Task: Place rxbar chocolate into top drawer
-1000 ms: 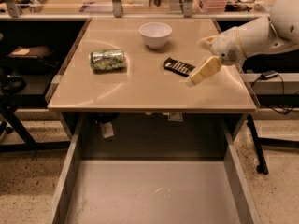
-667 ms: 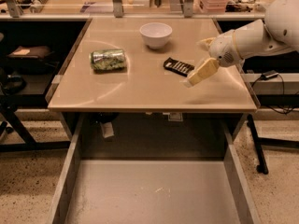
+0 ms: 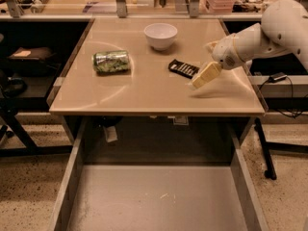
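Bar (image 3: 183,68) lies flat on the bench (image 3: 144,93), right of centre and slanted, with its far end pointing toward the back left corner. Claw (image 3: 201,79) hangs just beside the bar's right end, low over the bench and angled down toward the front edge. It is wide open. The arm (image 3: 250,40) reaches in over the right edge. A white bowl (image 3: 160,35) stands upright near the back edge, about midway. A green can (image 3: 111,61) lies on its side toward the left edge. Below the front edge the drawer (image 3: 154,198) stands pulled out, grey and scuffed.
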{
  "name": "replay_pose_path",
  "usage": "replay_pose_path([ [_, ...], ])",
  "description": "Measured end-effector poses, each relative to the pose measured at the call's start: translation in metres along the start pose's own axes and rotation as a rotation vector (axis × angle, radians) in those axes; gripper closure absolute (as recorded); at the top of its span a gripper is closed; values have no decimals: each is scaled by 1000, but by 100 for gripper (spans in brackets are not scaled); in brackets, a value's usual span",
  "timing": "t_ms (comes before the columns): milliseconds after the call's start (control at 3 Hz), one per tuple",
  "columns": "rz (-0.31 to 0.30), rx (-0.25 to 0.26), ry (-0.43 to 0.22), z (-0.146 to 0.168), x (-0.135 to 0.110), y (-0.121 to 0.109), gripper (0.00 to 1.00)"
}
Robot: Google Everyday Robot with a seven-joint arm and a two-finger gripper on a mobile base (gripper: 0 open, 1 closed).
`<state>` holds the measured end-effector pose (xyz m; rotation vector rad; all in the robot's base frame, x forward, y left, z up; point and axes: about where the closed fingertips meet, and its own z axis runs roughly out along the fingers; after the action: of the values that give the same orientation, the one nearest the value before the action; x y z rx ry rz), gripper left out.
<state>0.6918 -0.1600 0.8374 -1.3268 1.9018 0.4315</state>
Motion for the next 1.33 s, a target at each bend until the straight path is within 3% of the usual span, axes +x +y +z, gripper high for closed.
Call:
replay_pose_path([
  [667,44,-43,-14,24,10,-13,0],
  [1333,47,-46,-17,25,10,-13,42],
])
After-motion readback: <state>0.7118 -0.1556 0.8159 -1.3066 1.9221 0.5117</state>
